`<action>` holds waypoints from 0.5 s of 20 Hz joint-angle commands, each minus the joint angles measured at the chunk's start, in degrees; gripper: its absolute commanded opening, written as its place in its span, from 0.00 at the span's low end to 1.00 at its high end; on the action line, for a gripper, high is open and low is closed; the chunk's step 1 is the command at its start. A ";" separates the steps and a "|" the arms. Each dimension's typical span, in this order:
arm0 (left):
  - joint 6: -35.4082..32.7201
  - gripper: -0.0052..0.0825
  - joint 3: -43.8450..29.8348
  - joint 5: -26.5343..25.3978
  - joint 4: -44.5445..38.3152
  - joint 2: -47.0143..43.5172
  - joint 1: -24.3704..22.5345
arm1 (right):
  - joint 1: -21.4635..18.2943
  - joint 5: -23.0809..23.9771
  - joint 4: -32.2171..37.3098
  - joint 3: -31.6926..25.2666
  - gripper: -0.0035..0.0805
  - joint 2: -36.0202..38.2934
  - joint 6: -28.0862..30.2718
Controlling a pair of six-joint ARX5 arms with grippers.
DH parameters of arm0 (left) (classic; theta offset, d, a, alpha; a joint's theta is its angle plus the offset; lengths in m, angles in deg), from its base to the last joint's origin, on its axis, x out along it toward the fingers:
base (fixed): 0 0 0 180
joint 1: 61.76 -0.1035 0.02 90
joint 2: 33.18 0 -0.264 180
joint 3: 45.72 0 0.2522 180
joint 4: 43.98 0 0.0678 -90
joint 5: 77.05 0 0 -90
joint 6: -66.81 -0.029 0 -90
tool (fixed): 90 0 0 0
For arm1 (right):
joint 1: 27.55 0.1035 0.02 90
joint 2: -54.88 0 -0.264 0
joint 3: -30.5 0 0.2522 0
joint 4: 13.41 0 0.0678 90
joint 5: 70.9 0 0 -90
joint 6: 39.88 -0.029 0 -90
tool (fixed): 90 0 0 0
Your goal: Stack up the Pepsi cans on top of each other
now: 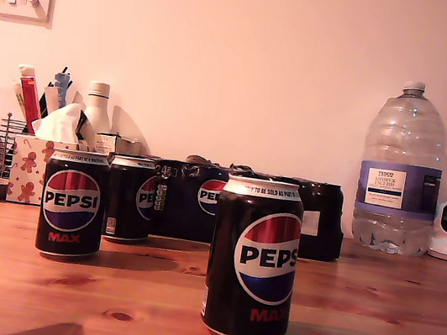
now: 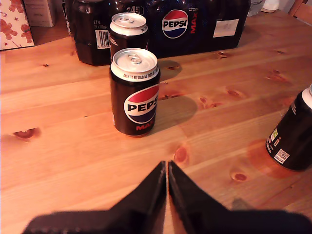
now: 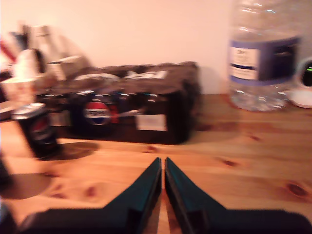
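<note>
You have three Pepsi cans standing upright and apart on the wooden table (image 1: 401,332), none stacked yet, so the task looks to be at its very start. In the exterior view the nearest can (image 1: 253,260) stands a little right of the middle and low in the frame, a second can (image 1: 73,203) stands at the left, and a third can (image 1: 130,199) is just behind it, close against the black multipack (image 1: 251,210) that lies along the wall. The big water bottle (image 1: 401,170) stands at the right of that view, well apart from the cans. No arm shows in the exterior view, so you must go by the wrist views. My first claw (image 2: 167,165) has its jaws pressed together and holds nothing; it hangs above bare wood and looks toward the second can (image 2: 135,92), with the third can (image 2: 127,30) right behind it and the nearest can (image 2: 294,136) at the edge of that picture. My second claw (image 3: 163,163) is also closed and empty; its picture is blurred, but it faces the multipack (image 3: 136,105) and the bottle (image 3: 265,48). I think the cans are spread so that each claw can reach one freely; you would need to open a claw before you take a can.
</note>
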 commanded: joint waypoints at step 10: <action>0.02 0.04 -1.14 1.42 -2.89 -0.20 0.04 | -10.23 -7.91 -0.66 -1.07 0.03 8.63 -0.15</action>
